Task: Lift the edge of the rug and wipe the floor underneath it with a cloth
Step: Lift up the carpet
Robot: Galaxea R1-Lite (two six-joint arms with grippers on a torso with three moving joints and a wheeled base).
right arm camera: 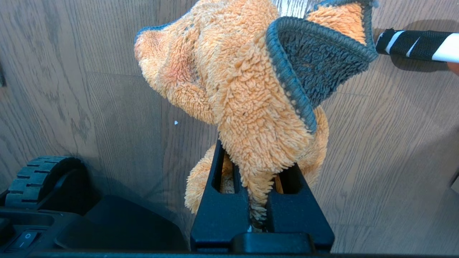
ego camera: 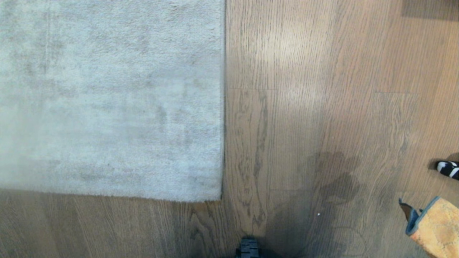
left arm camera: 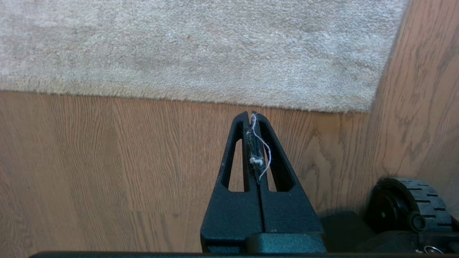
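One striped object (ego camera: 448, 169) beside cloth (ego camera: 435, 227)

A black object with white stripes (ego camera: 448, 168) pokes in at the right edge of the head view, a little below mid-height, throwing a dark shadow just behind it. In the right wrist view the same striped object (right arm camera: 416, 44) lies across the upper right corner; its far end runs out of frame, so what it is cannot be told. A tiny white speck (ego camera: 318, 214) sits low and right of centre in the head view. A darker rectangular patch (ego camera: 430, 9) fills the upper right corner there.
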